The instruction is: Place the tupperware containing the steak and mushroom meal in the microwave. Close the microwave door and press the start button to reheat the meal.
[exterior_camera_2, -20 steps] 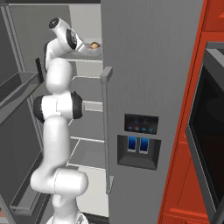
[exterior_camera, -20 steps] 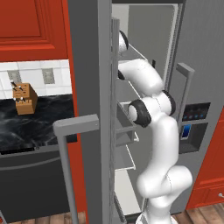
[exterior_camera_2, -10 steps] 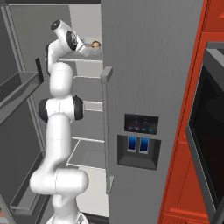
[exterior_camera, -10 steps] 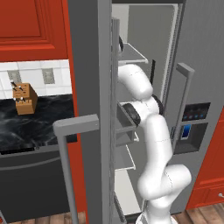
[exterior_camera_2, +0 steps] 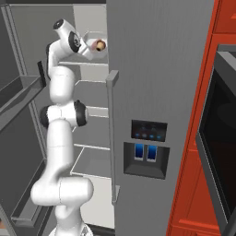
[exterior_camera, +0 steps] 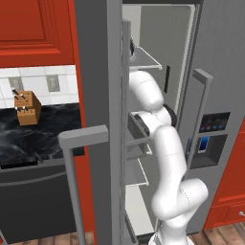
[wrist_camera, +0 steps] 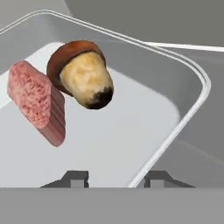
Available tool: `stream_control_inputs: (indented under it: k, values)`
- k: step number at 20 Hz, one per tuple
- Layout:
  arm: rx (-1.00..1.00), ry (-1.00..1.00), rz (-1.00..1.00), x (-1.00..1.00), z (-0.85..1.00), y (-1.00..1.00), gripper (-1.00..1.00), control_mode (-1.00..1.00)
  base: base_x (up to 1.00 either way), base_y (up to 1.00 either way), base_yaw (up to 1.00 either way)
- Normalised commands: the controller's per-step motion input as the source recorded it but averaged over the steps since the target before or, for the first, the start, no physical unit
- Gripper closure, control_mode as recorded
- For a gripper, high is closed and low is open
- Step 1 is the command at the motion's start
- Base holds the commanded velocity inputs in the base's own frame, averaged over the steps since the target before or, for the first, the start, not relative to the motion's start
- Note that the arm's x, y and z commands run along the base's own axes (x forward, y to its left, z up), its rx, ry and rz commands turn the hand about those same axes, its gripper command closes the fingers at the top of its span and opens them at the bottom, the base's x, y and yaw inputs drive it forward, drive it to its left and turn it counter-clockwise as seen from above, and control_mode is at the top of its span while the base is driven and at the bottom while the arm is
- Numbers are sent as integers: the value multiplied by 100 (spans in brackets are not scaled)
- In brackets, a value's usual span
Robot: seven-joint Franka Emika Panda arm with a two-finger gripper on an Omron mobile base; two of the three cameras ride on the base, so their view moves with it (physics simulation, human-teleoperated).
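Comparing with a second before, we saw the gripper (wrist_camera: 113, 178) had advanced to straddle the tupperware (wrist_camera: 192, 109) rim on the upper fridge shelf (exterior_camera_2: 76, 63); whether it had clamped, we could not tell. Steak (wrist_camera: 38, 101) and mushroom (wrist_camera: 83, 74) lay inside; extraction seemed next.

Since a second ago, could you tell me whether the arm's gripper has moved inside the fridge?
Yes. In the right base view the gripper has moved deeper into the fridge and slightly down, reaching the tupperware's rim.

I see the translucent tupperware (wrist_camera: 192, 109) on a fridge shelf; pink steak (wrist_camera: 37, 103) slab and brown-capped mushroom (wrist_camera: 83, 74) lie touching inside.
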Motion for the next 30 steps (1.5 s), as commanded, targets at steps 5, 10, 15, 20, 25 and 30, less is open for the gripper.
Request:
stream_control_inputs:
  k: [5,10,15,20,25,30]
  values:
    - [-1,0,-17,-47,-44,0,100,-100,0,0,0]
    - [0,-5,-20,-42,-32,0,100,-100,0,0,0]
    - [0,-3,-17,-41,-8,0,100,-100,0,0,0]
    - [0,0,-17,-46,0,-2,100,-100,0,0,0]
    - [0,0,-15,-74,0,-8,100,-100,0,0,0]
    - [0,0,-10,-85,0,-13,100,-100,0,0,0]
